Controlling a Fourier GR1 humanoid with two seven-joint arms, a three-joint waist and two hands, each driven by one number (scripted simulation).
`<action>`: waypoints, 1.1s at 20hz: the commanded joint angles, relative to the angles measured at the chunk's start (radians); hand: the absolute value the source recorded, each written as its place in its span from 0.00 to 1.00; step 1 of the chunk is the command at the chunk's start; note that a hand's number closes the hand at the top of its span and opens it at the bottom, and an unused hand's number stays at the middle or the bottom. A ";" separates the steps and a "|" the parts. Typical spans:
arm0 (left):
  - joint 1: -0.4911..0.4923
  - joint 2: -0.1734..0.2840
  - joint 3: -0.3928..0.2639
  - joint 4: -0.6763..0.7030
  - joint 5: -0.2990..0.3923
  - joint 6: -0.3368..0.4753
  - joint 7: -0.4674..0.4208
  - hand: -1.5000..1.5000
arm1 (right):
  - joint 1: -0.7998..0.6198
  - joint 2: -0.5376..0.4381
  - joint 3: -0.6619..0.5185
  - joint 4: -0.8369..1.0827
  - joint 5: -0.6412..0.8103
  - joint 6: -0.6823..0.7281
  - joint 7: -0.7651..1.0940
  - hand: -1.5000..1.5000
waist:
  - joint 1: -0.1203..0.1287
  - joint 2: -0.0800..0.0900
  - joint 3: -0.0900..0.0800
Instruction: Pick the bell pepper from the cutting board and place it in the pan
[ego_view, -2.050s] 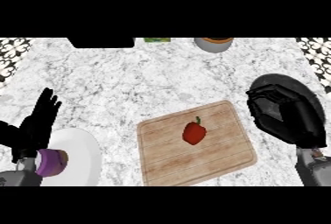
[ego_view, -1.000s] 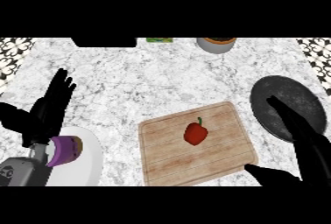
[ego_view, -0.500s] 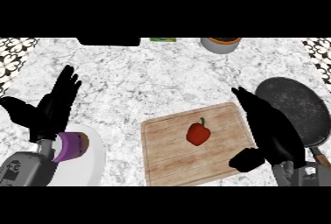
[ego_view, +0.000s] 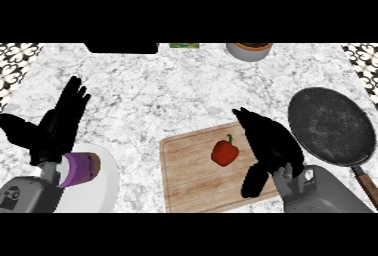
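Observation:
A red bell pepper (ego_view: 224, 152) with a green stem lies near the middle of the wooden cutting board (ego_view: 188, 177). My right hand (ego_view: 269, 142) hovers over the board's right edge, just right of the pepper, fingers straight and apart from it, thumb hanging down toward the board's lower right. A dark round pan (ego_view: 330, 125) sits on the counter right of the board, its handle pointing toward the lower right. My left hand (ego_view: 55, 125) stays open at the left, fingers up, resting.
A white plate (ego_view: 100, 187) with a purple cup-like object (ego_view: 80, 169) lies at lower left, partly under my left forearm. A grey bowl (ego_view: 249, 50) and a dark appliance (ego_view: 122, 48) stand along the counter's far edge.
My right hand has moved left from over the pan to the board's right edge, close beside the pepper. The left hand rose slightly and stays open.

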 joint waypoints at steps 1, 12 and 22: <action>0.009 0.009 0.010 -0.020 0.014 -0.012 0.046 0.50 | -0.019 0.039 0.091 0.018 0.056 0.094 0.175 0.00 | -0.009 -0.003 0.000; 0.024 0.028 0.007 -0.050 0.005 -0.011 0.060 0.50 | -0.220 0.190 0.046 0.178 0.101 0.170 0.263 0.00 | -0.003 -0.002 0.001; 0.020 0.012 0.001 -0.053 -0.003 -0.001 0.050 0.50 | -0.124 0.230 0.074 0.353 0.222 0.110 0.182 0.00 | -0.009 -0.003 0.002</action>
